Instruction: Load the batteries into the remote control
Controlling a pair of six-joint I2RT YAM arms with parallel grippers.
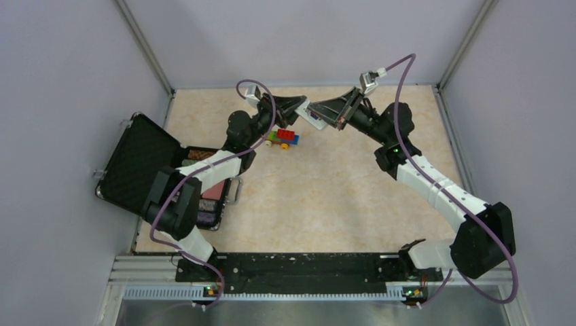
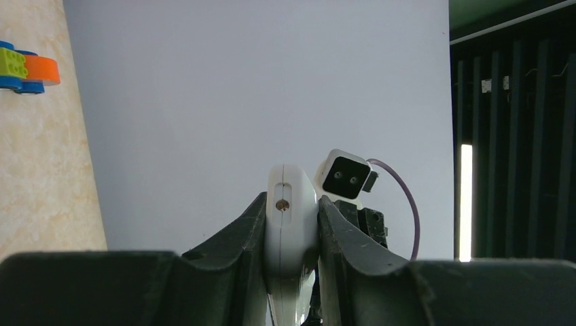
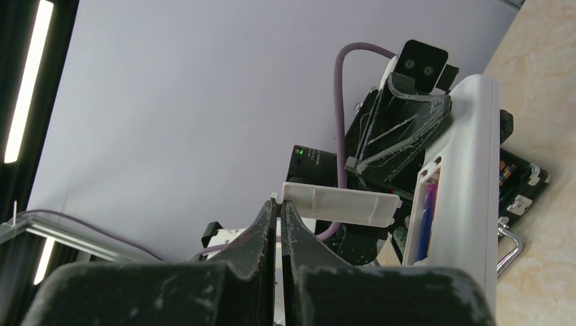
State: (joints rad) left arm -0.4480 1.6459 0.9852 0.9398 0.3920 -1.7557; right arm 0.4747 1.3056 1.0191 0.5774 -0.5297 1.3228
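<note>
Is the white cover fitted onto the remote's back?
No: the right pincer pinches the cover by one end, off the remote, whose open back shows a purple battery.

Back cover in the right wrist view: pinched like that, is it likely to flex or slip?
Probably stiff: the back cover juts out flat, without sagging. Likely light, being thin plastic. It could pivot, since the right gripper pinches only its end tab.

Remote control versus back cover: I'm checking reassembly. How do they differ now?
The remote control is thick, clamped by the left pincer; the back cover is thin, pinched at one end by the right pincer. The remote control holds a purple battery; the back cover is bare. Both are white.
</note>
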